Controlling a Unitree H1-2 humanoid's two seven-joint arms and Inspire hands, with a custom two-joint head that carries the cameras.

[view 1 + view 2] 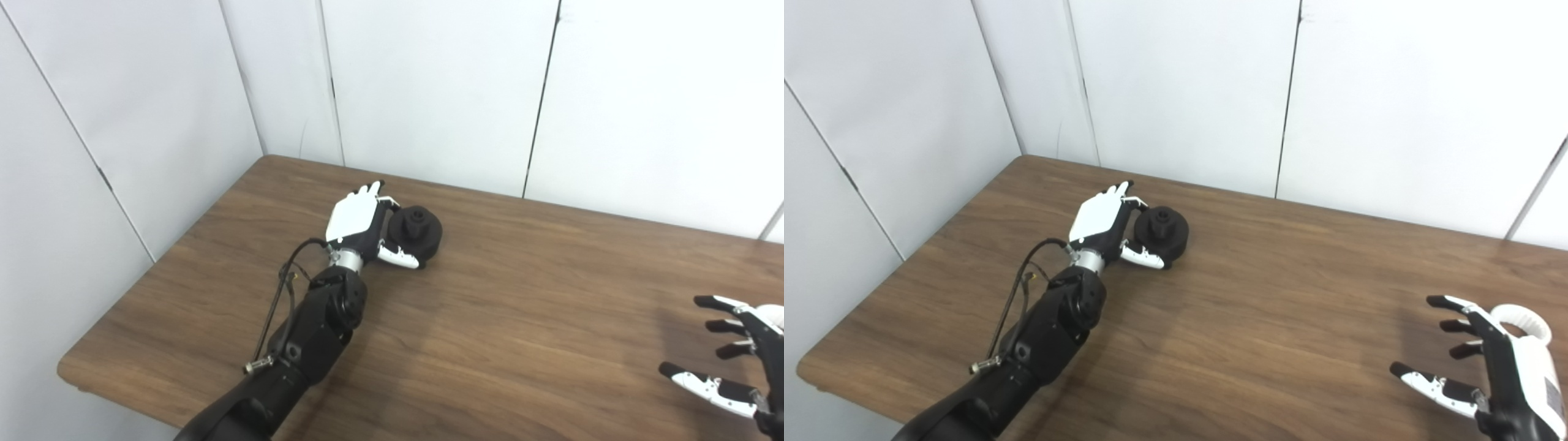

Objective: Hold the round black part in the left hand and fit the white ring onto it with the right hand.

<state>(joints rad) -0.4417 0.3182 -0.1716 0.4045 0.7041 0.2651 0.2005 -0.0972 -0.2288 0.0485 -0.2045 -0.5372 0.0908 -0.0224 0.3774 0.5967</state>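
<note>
Two risks: left hand (1102,223), fingers loosely cupping the black part (1162,233) at frame centre-left, could nudge it away; right hand (1488,367), spread and empty, hides part of the ring (1528,321) lower right.

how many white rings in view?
1: the white ring lies on the table at far right, behind the open right hand. Barely visible in the left eye view.

On the tabletop (1274,318), toward its far left: round part (1165,234), with left hand (1102,222) just beside it on the left, thumb reaching along its near side. At near right: right hand (1488,367), ring (1522,318) just behind it.
</note>
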